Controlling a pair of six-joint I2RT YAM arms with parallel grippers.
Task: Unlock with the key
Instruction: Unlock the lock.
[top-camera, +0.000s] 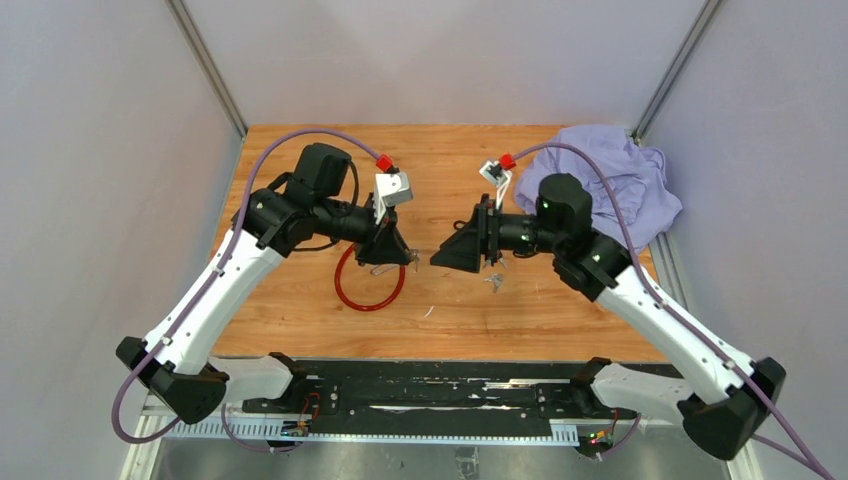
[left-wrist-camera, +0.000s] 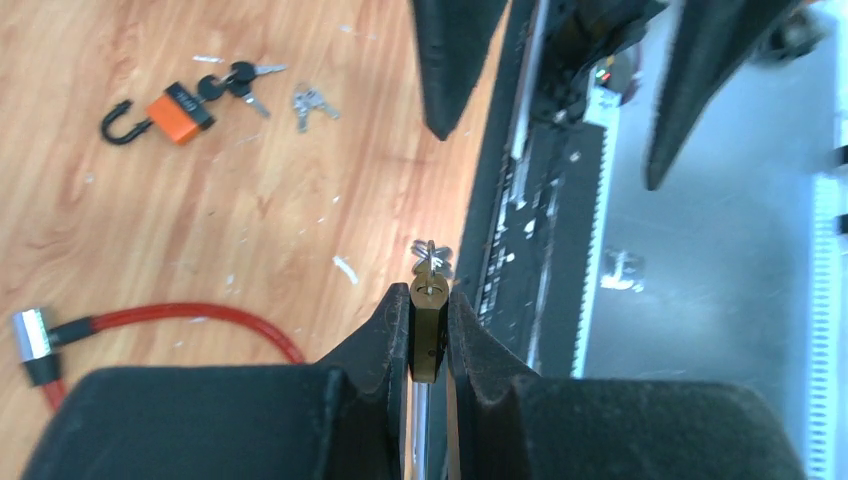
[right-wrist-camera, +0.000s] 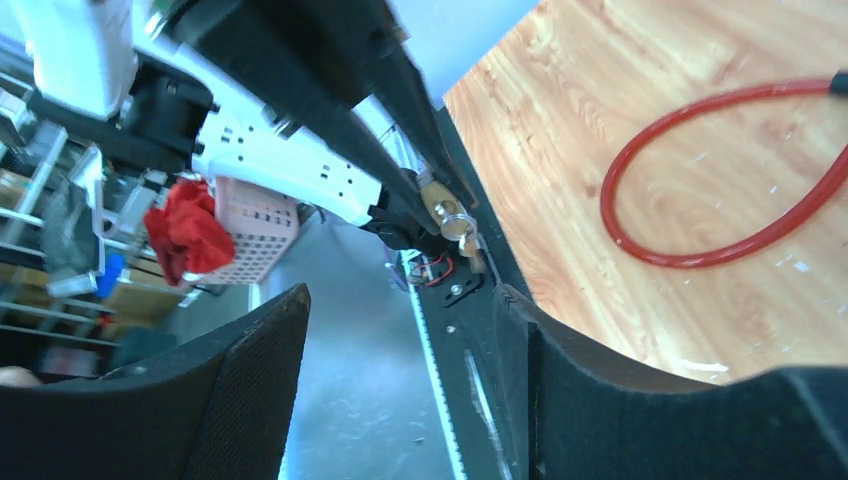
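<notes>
Wooden table: red cable, cloth, keys

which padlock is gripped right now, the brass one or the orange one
The brass padlock, clamped in the left gripper with a key in it; the orange padlock lies loose on the table.

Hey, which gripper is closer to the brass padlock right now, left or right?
Left. The left gripper has its jaws clamped on the brass padlock; the right gripper faces it with jaws open, not touching it.
</notes>
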